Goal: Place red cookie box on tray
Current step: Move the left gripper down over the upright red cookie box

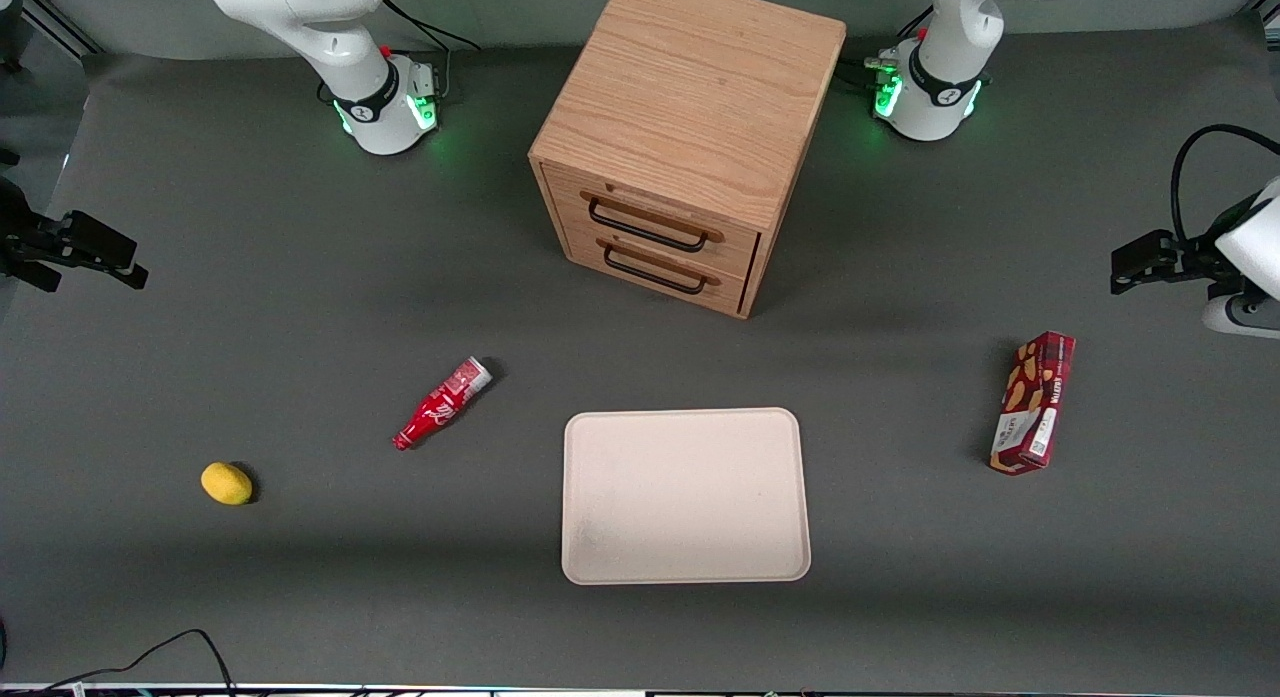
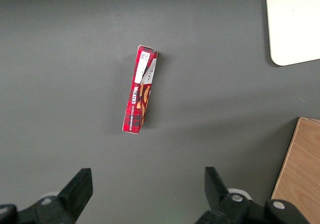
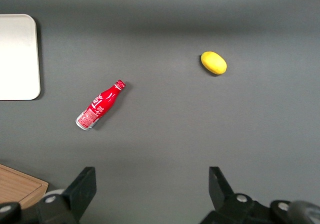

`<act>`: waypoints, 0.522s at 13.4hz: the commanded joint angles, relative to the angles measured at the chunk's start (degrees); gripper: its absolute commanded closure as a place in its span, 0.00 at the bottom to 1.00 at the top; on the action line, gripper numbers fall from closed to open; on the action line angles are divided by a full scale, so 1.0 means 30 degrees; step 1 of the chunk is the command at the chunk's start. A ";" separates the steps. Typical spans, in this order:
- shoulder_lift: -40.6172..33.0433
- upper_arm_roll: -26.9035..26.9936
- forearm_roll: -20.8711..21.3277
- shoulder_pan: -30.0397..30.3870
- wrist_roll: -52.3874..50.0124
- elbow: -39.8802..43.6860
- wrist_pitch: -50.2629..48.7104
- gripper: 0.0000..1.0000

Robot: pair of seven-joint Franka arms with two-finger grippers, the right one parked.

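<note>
Gripper (image 2: 145, 191) high near working arm's end of surface, jaws wide apart and empty; red cookie box (image 1: 1033, 403) on narrow side, well apart from tray (image 1: 685, 495); likely to topple under an off-centre pinch.
</note>
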 commanded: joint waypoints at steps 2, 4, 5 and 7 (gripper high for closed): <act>0.0367 0.0271 0.0038 -0.0345 -0.0263 0.0854 -0.0805 0.00; 0.0427 0.0270 0.0040 -0.0374 -0.0382 0.0855 -0.0865 0.00; 0.0427 0.0270 0.0039 -0.0345 -0.0208 0.0855 -0.0923 0.00; 0.0427 0.0270 0.0069 -0.0432 0.0029 0.0709 -0.1156 0.00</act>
